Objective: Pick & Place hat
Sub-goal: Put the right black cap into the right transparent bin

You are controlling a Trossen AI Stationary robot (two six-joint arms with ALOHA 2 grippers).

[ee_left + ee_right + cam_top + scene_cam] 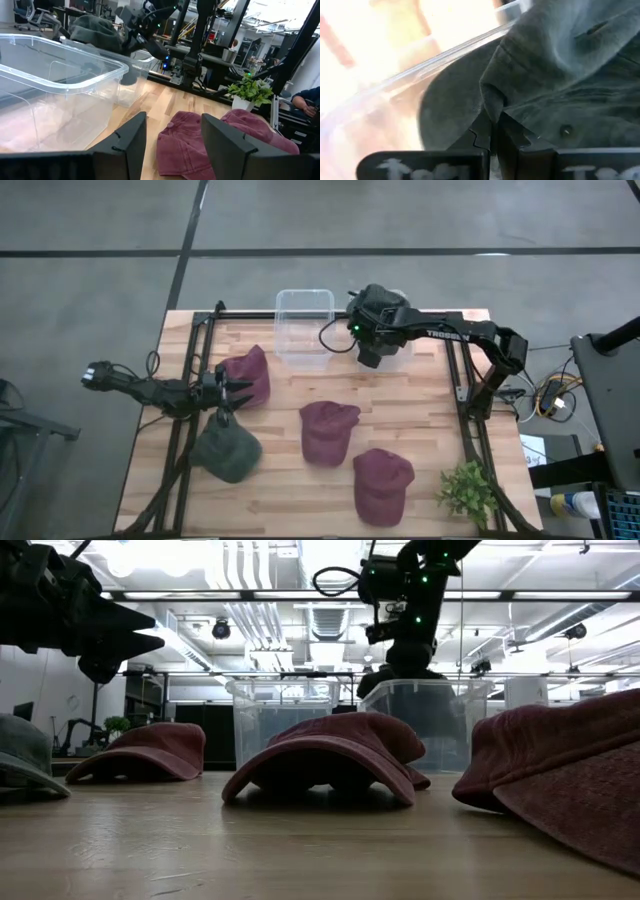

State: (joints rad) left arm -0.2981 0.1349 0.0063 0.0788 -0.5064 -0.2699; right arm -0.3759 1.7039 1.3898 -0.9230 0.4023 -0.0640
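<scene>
A grey-green hat (560, 75) hangs in my right gripper (492, 122), which is shut on it over the right clear bin (425, 725) at the table's far edge. In the left wrist view that hat (95, 32) shows above the bins. In the high view the arm hides part of it. My left gripper (245, 392) hovers open above the table's left side, between a maroon hat (250, 372) and a second green hat (228, 452). Both of these rest brim down on the wood. My right gripper pinches a bunched fold of the grey-green hat's cloth (492, 100) between its two fingers (475, 137). It comes from above, pointing down into the bin. The hat is lifted clear and hangs below the fingers, over the bin's rim (445, 55).
A second clear bin (305, 330) stands left of the right one. Two more maroon hats (328, 430) (382, 485) lie mid-table and near the front. A small green plant (468, 492) stands at the near right corner. Black frame rails (462, 385) run along both table sides.
</scene>
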